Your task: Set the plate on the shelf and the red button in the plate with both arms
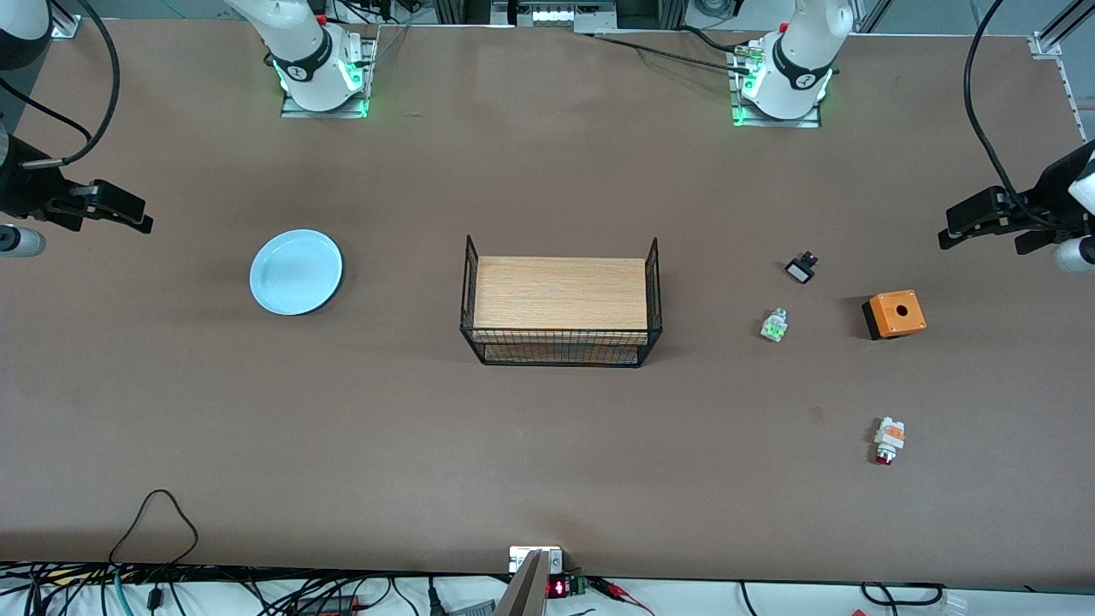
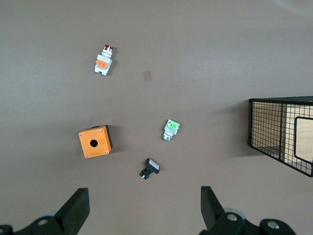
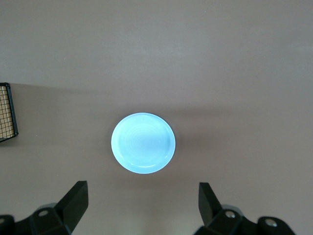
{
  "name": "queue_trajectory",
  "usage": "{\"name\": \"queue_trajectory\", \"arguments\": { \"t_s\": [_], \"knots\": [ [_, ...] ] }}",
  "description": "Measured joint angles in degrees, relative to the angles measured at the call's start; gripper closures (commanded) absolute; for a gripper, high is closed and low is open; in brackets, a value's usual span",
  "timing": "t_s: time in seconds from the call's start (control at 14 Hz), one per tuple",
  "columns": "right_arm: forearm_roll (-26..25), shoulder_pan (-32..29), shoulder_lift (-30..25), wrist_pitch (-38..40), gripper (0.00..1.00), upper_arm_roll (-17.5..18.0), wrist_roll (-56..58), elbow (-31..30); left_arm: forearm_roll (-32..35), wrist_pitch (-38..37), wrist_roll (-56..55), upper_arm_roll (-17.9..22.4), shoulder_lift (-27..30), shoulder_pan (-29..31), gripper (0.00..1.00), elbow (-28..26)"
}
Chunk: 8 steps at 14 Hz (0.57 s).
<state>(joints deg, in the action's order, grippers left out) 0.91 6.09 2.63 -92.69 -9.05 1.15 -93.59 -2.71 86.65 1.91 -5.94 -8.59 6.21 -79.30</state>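
The pale blue plate (image 1: 296, 272) lies on the table toward the right arm's end; it also shows in the right wrist view (image 3: 143, 143). The red button (image 1: 888, 440), with a white body, an orange block and a dark red cap, lies on its side toward the left arm's end, nearer the front camera than the other small parts; it also shows in the left wrist view (image 2: 103, 60). My right gripper (image 1: 145, 216) (image 3: 142, 205) is open and empty, up in the air past the plate. My left gripper (image 1: 945, 229) (image 2: 144, 210) is open and empty, up in the air past the orange box.
A wire rack with a wooden top (image 1: 560, 299) (image 2: 283, 132) stands mid-table. An orange box with a round hole (image 1: 894, 314) (image 2: 95, 142), a green-and-clear part (image 1: 774, 325) (image 2: 171, 129) and a small black part (image 1: 801, 269) (image 2: 149, 168) lie farther from the front camera than the button.
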Motion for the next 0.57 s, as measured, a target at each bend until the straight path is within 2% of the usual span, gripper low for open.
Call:
{"name": "queue_trajectory", "arguments": {
  "t_s": [0.57],
  "knots": [
    [0.0, 0.0, 0.7, 2.1, 0.0, 0.0, 0.0, -0.4, 0.0, 0.0, 0.0, 0.0, 0.0, 0.0, 0.0, 0.0]
  ]
}}
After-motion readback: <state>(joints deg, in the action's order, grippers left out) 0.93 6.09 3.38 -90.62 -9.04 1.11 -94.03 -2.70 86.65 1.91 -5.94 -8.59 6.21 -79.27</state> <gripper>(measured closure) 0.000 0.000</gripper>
